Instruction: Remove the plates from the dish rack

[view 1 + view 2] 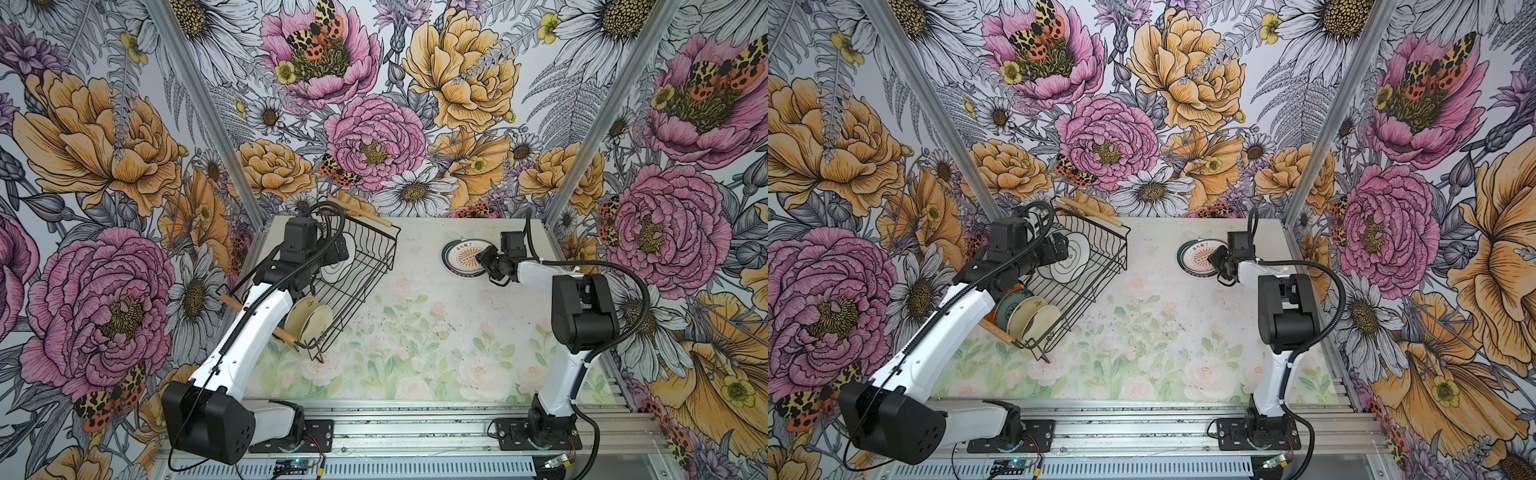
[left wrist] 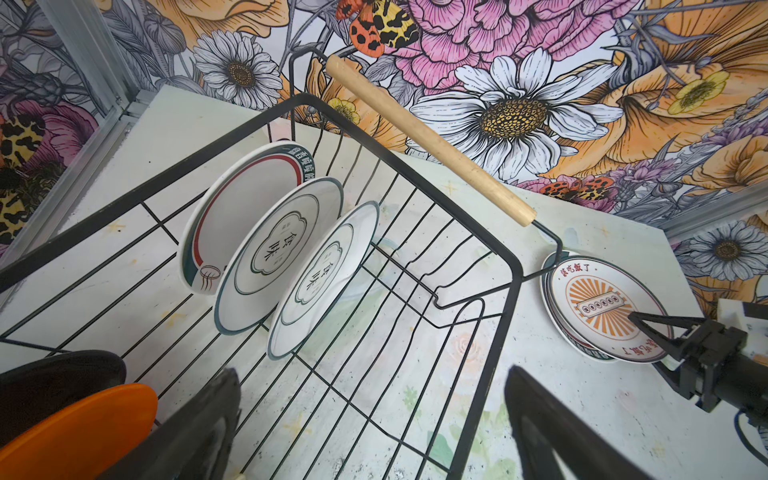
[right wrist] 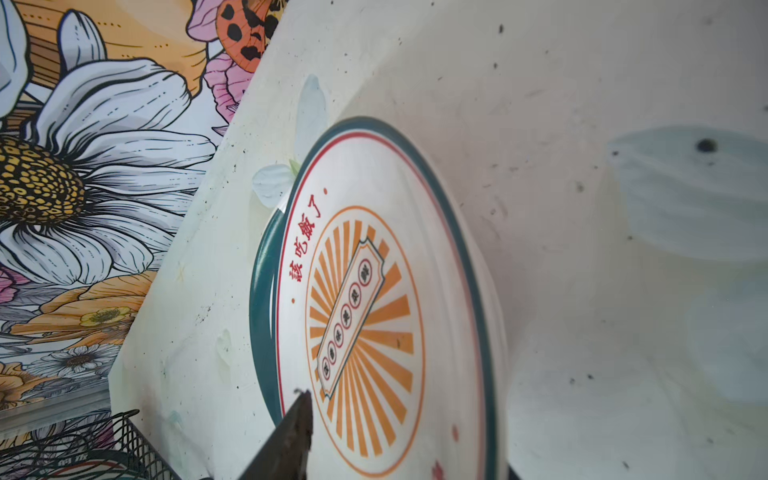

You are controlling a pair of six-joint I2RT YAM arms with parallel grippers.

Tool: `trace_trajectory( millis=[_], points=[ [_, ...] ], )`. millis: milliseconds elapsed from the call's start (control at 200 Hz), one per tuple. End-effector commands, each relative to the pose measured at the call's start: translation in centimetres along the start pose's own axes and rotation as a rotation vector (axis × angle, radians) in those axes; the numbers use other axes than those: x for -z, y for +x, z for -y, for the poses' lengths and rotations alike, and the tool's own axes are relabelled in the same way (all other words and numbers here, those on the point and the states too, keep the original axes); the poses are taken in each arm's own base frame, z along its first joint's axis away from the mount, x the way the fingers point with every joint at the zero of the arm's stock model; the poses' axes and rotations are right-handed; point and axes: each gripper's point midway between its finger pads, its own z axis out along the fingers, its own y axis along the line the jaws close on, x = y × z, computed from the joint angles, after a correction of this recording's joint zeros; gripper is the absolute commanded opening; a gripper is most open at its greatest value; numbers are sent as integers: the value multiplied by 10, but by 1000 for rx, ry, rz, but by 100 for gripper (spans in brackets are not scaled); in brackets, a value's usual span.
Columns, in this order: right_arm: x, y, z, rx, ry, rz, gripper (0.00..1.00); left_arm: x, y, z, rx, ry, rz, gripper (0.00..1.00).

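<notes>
**Unloading Plates: Where to Grip, and How the Tools Stood**

Three white round plates with dark-lined rims [image 2: 282,257] stood on edge in the wire slots of the black wire dish rack with wooden rod handles [image 2: 495,353]. The rack sat at the far left of the pale floral tabletop [image 1: 415,332]. Cream plates [image 1: 1034,318] and an orange plate [image 2: 83,428] stood at the rack's near end. A white plate with an orange sunburst print [image 2: 598,307] lay flat on the tabletop to the right of the rack and clear of it, on top of at least one other plate.

The plates looked like glazed ceramic: probably rigid, fairly heavy for their thinness, slick, and liable to chip if knocked against the wires. The upper rim of an upright plate seemed the best hold, with the jaws across its thickness and a straight lift out of the slot.

The left tool [image 2: 365,436] hung above the rack's floor with its jaws spread wide, holding and touching nothing. The right tool [image 2: 646,340] was at the sunburst plate's near rim with its jaws parted and one finger [image 3: 297,419] over the plate's face. Whether that finger touched the glaze could not be told.
</notes>
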Motion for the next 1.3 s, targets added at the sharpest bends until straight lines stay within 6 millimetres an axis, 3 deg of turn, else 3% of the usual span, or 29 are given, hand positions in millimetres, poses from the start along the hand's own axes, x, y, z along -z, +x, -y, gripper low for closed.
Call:
trace_trajectory(
  millis=[0,1091,1296],
  points=[
    [3,-5,-3,62,47,15,52,7,-4,3,3,34,33,99],
    [-21,15,12,182,205,-77,61,5,1,-3,9,28,14,99],
    [-17,15,12,192,217,-74,62,1,3,-1,11,40,1,99]
  ],
)
